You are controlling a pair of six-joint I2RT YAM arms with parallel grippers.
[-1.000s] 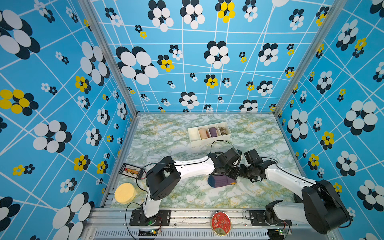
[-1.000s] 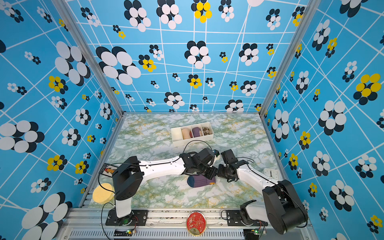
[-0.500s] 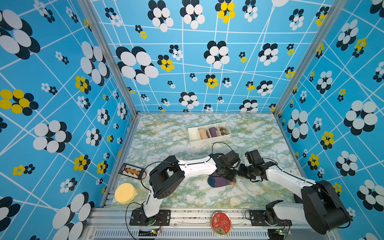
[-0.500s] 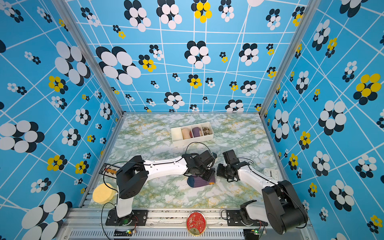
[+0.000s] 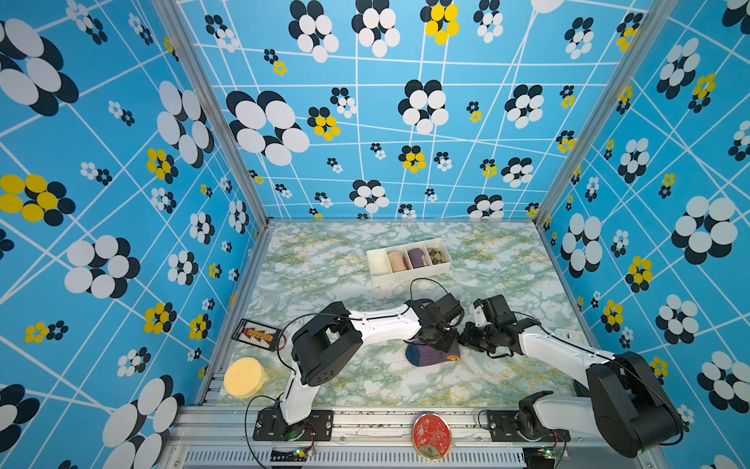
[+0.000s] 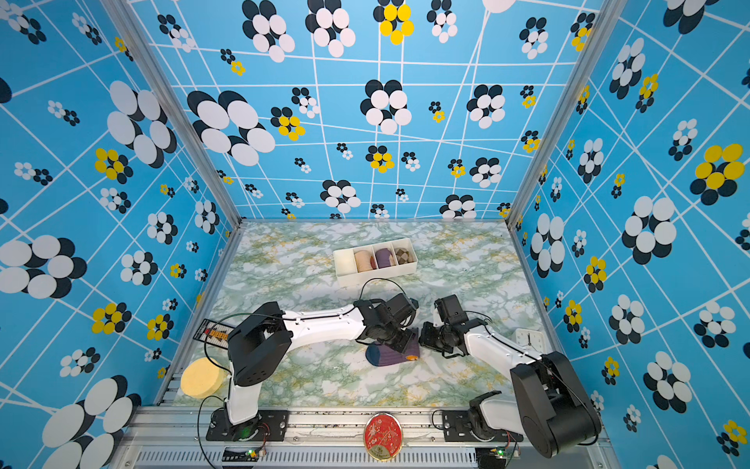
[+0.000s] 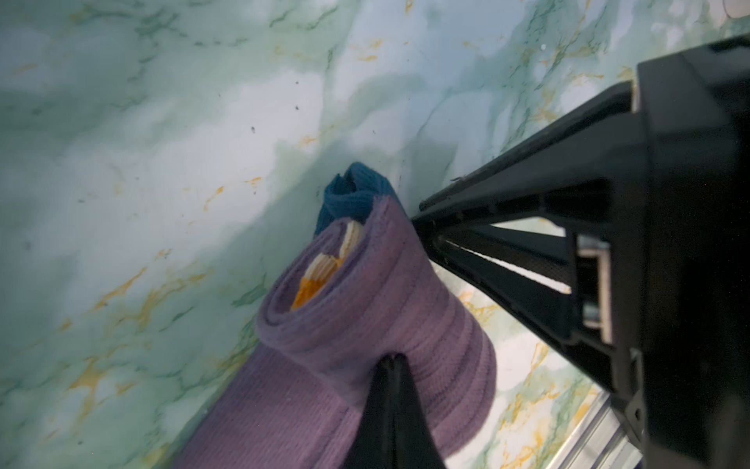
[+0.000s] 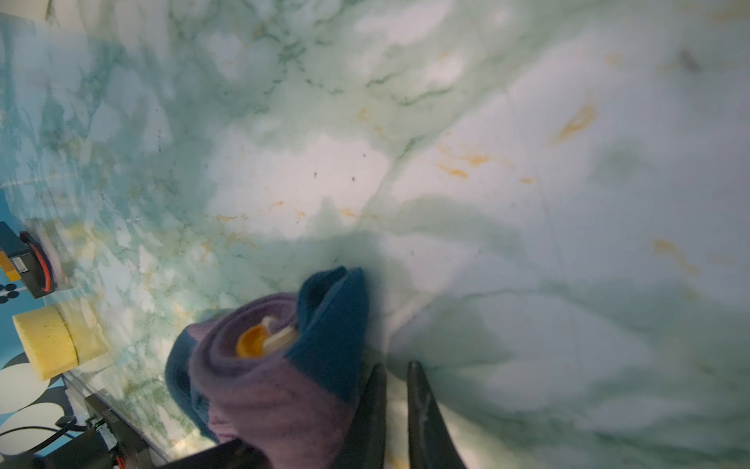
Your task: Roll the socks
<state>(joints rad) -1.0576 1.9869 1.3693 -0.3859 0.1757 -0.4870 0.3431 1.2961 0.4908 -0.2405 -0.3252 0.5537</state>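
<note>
Green marbled bench [image 5: 365,390] in that loud blue flower booth, with a yellow sponge [image 5: 243,377] sitting at the near corner. Mid-bench, the socks [image 5: 426,358] are lying partly rolled: a purple ribbed coil, orange cuff peeking from the core, teal toe sticking out. The left end effector [image 7: 391,363] is pressing fully closed tips into the crease. The right end effector [image 8: 395,377] is sitting barely ajar and empty beside the roll. I'm guessing the next move is rolling up the flat remainder. Finished rolls are waiting in the tray [image 5: 410,275] behind.
</note>
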